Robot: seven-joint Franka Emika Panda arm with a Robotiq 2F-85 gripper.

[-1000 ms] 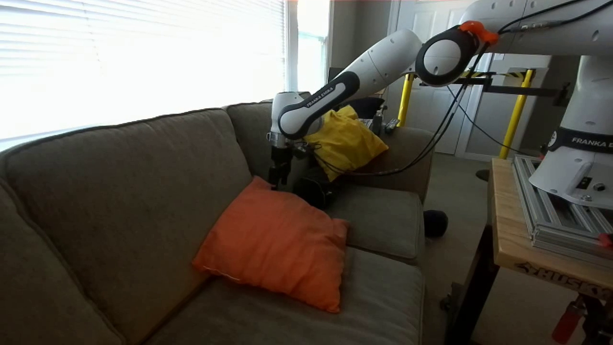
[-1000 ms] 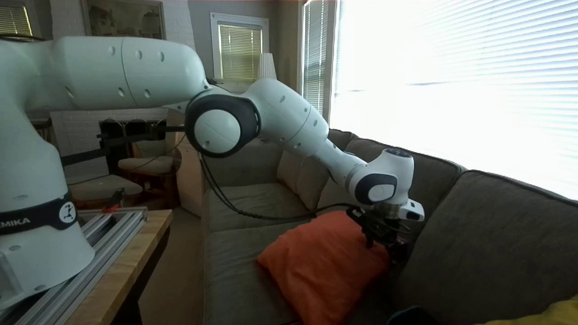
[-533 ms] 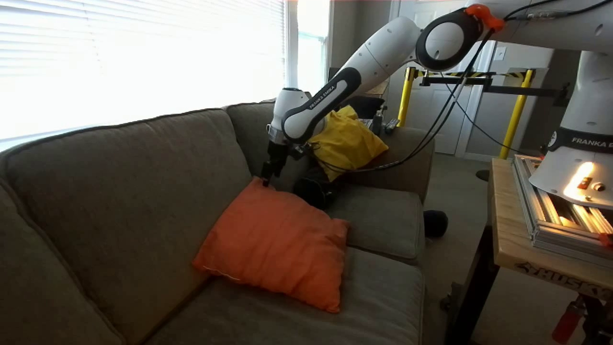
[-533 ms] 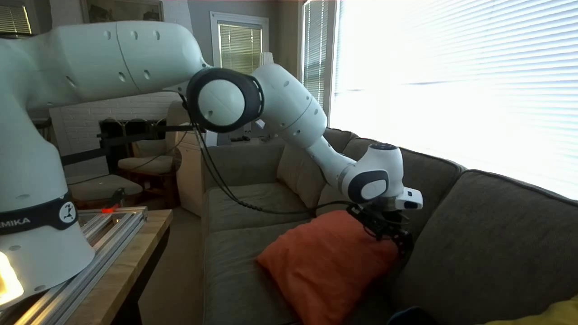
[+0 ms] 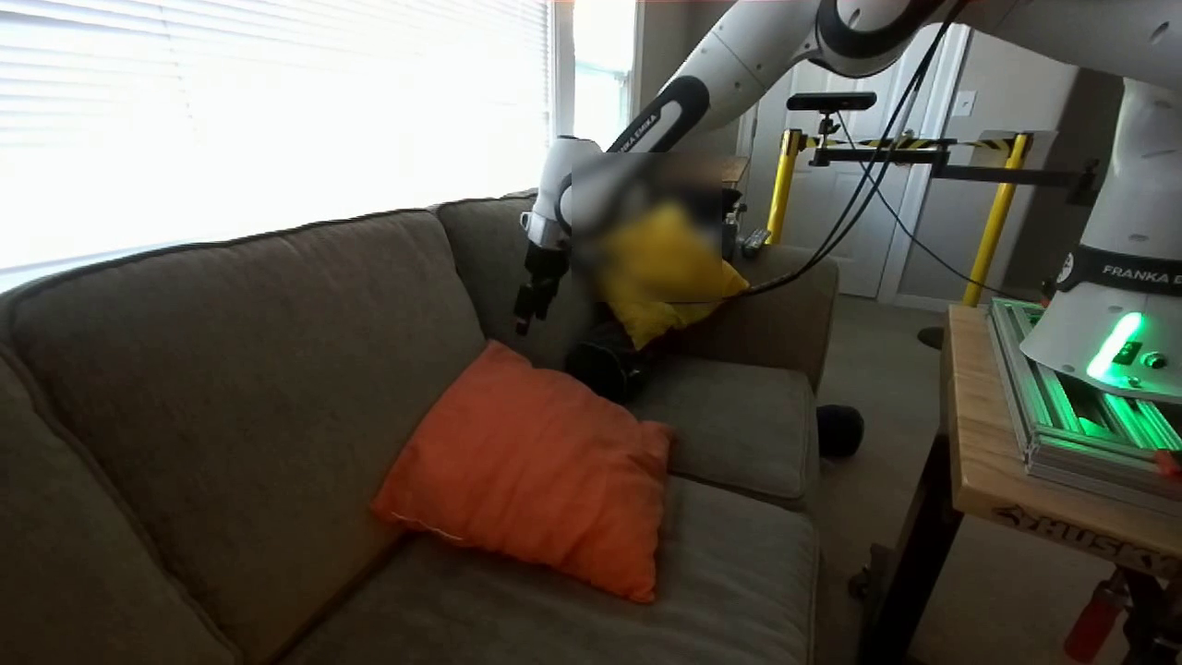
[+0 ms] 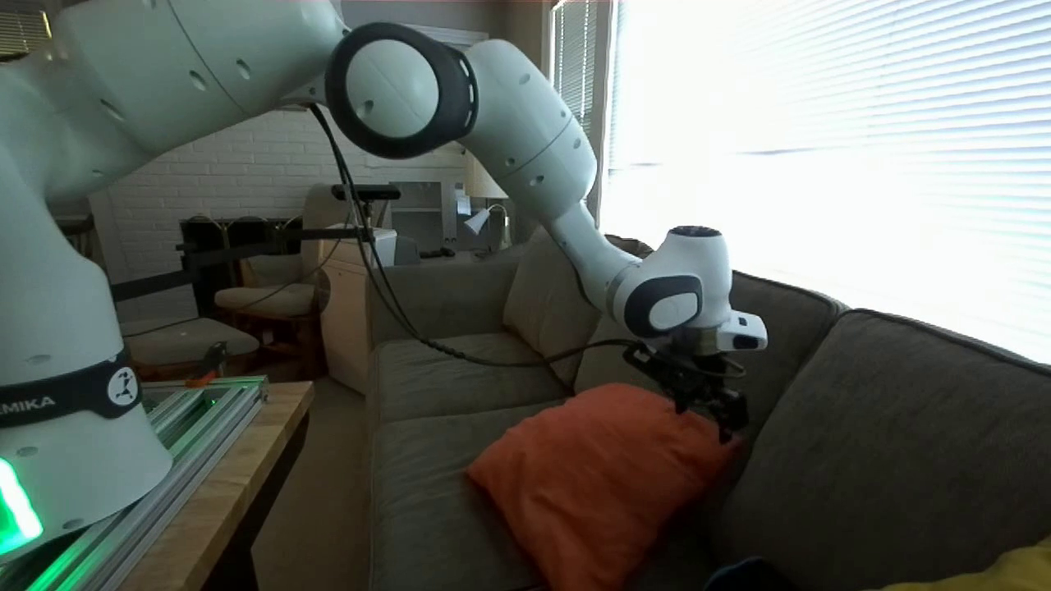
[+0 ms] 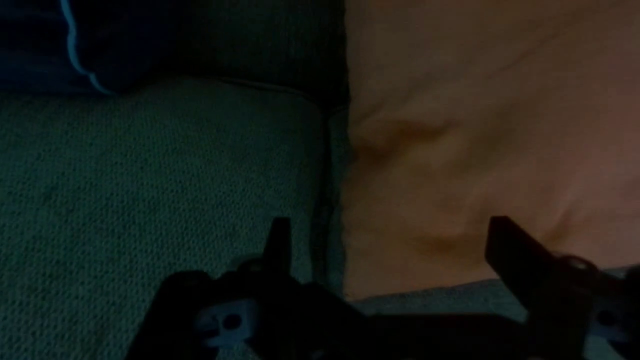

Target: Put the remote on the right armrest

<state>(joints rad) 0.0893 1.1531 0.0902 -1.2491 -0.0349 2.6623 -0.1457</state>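
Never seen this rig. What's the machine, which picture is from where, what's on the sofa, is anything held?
The machine is a robot arm mounted on a wooden bench by a sofa. Two pictures are exterior views, taken from different places outside the robot; the dark one is the wrist view, looking past the end effector, the arm's grasping part. On the sofa are an orange cushion, a yellow cushion and a dark item I can't identify. The end effector hangs open near the orange cushion, holding nothing.
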